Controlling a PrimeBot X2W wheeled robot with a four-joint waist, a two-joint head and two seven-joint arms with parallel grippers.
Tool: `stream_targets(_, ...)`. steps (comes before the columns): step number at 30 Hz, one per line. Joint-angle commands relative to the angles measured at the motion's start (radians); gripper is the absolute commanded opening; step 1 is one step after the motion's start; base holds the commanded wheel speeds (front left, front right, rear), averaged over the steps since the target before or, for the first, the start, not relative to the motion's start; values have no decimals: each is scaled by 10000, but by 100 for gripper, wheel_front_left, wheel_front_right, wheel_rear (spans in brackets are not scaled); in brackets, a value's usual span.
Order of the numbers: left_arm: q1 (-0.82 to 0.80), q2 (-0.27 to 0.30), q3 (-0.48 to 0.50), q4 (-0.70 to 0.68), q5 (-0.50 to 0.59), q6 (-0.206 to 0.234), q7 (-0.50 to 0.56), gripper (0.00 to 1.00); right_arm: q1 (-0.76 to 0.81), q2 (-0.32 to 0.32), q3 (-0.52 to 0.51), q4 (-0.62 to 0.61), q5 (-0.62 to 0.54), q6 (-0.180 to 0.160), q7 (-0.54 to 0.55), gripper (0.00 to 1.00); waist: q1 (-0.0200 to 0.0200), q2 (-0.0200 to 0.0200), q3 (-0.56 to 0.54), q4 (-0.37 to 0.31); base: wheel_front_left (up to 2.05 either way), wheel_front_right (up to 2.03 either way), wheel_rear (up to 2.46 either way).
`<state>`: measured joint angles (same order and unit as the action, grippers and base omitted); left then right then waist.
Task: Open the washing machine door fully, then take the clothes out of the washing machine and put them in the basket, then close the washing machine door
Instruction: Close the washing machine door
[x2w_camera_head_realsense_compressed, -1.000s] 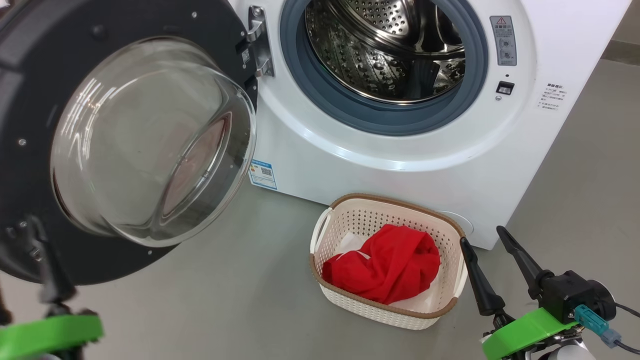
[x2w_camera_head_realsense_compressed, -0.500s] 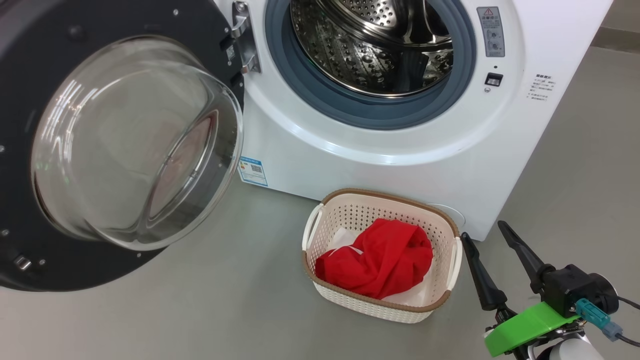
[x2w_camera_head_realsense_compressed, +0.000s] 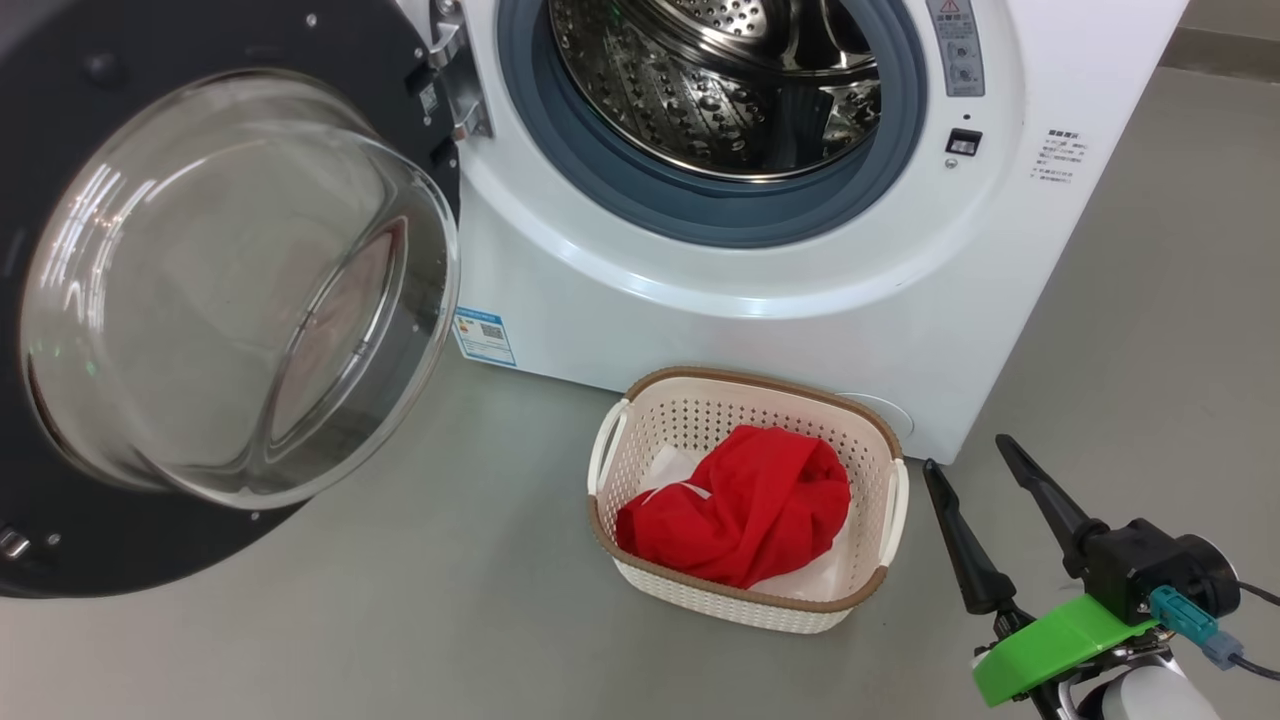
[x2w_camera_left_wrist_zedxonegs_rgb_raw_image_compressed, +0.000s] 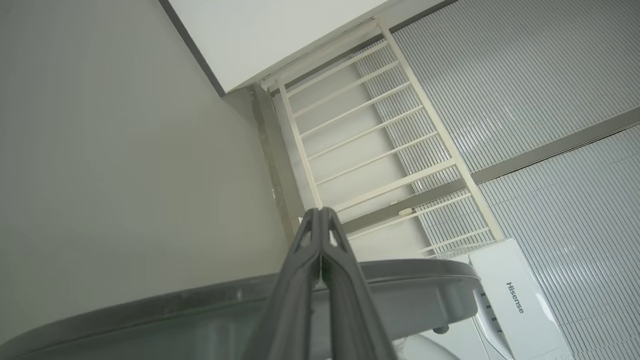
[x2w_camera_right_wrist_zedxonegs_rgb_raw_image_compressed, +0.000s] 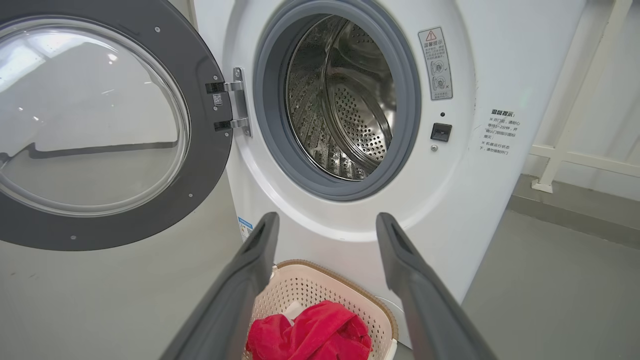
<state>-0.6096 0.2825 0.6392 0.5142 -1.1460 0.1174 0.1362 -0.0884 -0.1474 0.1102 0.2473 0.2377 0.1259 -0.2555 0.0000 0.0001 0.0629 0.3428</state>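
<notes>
The washing machine door stands wide open on the left, its glass bowl bulging toward me. The washing machine shows a bare steel drum. On the floor before it sits the basket with the red clothes heaped inside. My right gripper hangs open just right of the basket, holding nothing. In the right wrist view the right gripper points at the machine's front, above the basket. My left gripper is shut and empty, its fingers crossing the door's grey edge; contact is unclear.
Grey floor spreads around the basket and to the machine's right. A white metal rack stands against a ribbed wall behind the machine. A white frame stands at the right beside the machine.
The head camera has shifted, so the scene slid left and up. My left gripper has left the head view and its fingers have closed. The right gripper stays open.
</notes>
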Motion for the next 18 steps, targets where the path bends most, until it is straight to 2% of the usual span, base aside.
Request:
stream_targets(1, -338, 779, 136, 38, -139, 93, 429, 0, -372, -145, 263, -187, 51, 48, -63, 100, 0, -1, 29, -48, 0, 0, 0)
stream_targets(7, -689, 1461, 71, 1010, -477, 368, 1628, 0, -464, -226, 471, -21, 117, 48, -63, 100, 0, -1, 90, -227, 0, 0, 0)
stream_targets(11, -784, 1762, 26, 1286, -750, 286, 2427, 0, -513, -297, 583, 91, 182, 48, -63, 100, 0, -1, 123, -357, 0, 0, 0)
stream_targets(18, -686, 1822, -80, 1244, -1157, 275, 3584, 0, -590, -380, 701, 193, 266, 48, -63, 100, 0, -1, 209, -500, 0, 0, 0)
